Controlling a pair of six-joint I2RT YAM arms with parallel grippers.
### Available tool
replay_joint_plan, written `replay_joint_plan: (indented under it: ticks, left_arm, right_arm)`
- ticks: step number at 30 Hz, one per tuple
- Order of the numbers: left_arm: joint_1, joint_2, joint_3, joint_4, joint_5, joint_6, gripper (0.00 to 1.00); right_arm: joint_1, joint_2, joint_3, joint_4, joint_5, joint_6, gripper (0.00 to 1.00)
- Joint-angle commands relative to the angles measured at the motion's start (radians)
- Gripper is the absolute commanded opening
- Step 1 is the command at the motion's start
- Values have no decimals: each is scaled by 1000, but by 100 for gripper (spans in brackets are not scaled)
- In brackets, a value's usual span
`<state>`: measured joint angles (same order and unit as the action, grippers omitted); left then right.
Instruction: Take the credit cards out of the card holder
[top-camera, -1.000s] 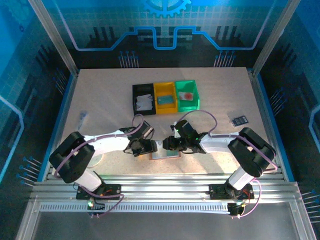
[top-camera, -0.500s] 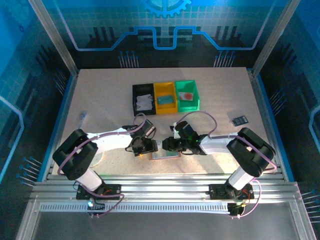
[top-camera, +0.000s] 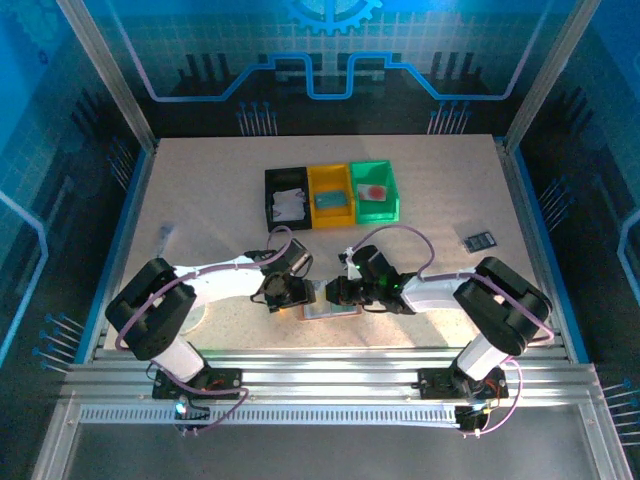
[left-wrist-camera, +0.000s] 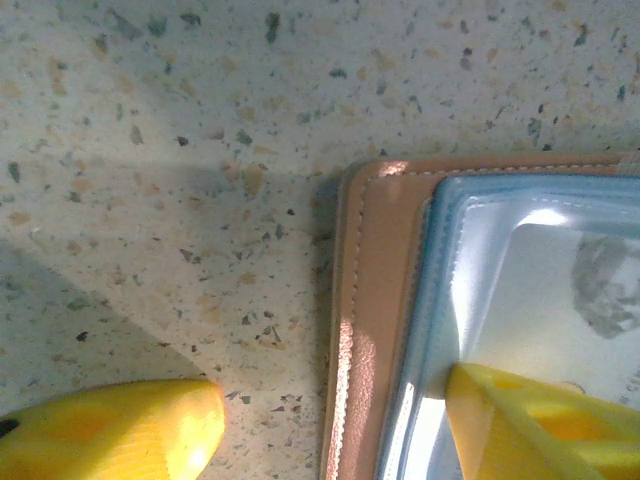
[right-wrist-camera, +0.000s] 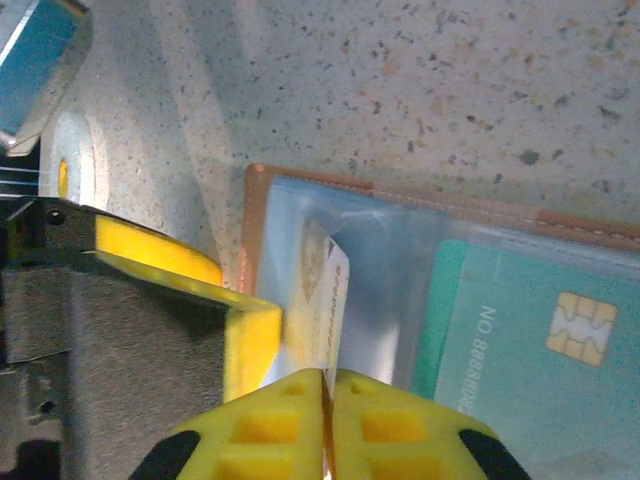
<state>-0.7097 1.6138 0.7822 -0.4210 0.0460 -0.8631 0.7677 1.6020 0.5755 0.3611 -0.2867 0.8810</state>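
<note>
The pinkish-tan card holder (top-camera: 334, 311) lies open on the table between the arms, its clear blue pockets facing up. My left gripper (left-wrist-camera: 330, 430) is open and straddles the holder's (left-wrist-camera: 375, 300) left edge: one finger (left-wrist-camera: 110, 430) rests on the table, the other (left-wrist-camera: 545, 425) presses on the pocket. My right gripper (right-wrist-camera: 325, 385) is shut on the edge of a pale credit card (right-wrist-camera: 322, 285), which stands tilted up out of the left pocket. A teal credit card (right-wrist-camera: 530, 340) with a chip sits in the right pocket. In the top view, both grippers (top-camera: 295, 297) (top-camera: 336, 293) meet over the holder.
Black (top-camera: 286, 198), yellow (top-camera: 330, 195) and green (top-camera: 374, 190) bins stand in a row behind the holder, each with something inside. A small dark object (top-camera: 480, 240) lies at the right. The table's near edge is just below the holder.
My right gripper has closed on the pale card's edge. The left arm shifted slightly a second ago and has held still since.
</note>
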Motion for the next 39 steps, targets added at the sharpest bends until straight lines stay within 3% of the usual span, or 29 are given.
replay_joint_plan:
  ticks: [1, 23, 32, 39]
  left_arm:
    - [-59, 262, -126, 318, 173, 7, 65]
    - [-44, 240, -97, 290, 174, 47, 65]
    - [-15, -96, 0, 119, 89, 223, 68]
    - [18, -406, -18, 75, 64, 325, 72]
  right_arm:
    - [15, -37, -15, 1, 2, -12, 3]
    - [-149, -300, -53, -226, -4, -102, 0]
    - [-211, -528, -49, -372, -77, -191, 0]
    - [-252, -668, -111, -315, -201, -142, 0]
